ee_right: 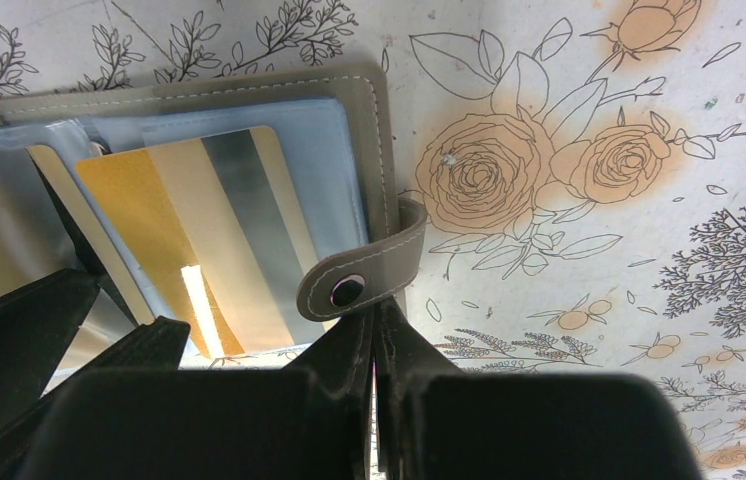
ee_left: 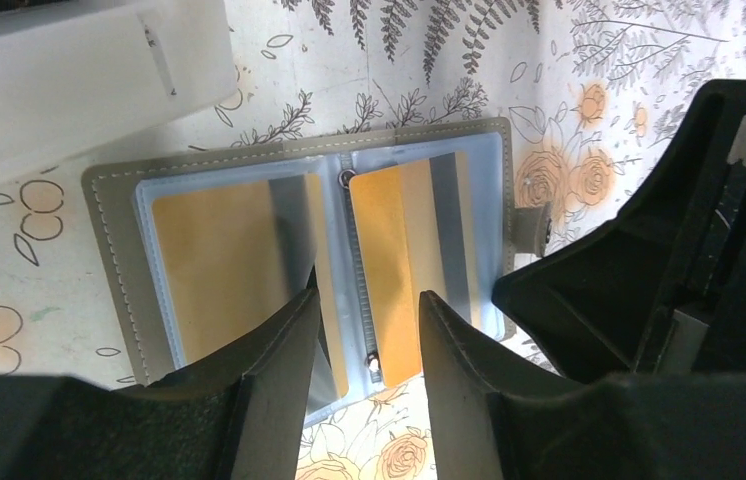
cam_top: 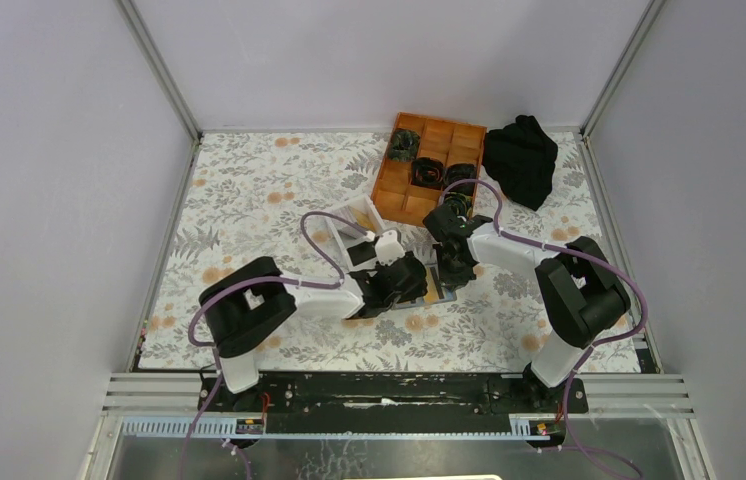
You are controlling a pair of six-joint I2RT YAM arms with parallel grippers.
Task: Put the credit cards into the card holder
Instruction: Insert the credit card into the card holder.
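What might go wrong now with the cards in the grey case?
One gold card sits crooked in the holder, so it may slide out if the holder shifts. The left tool is open close above the cards and might knock them. The right tool is shut by the strap; a tug might drag the holder.
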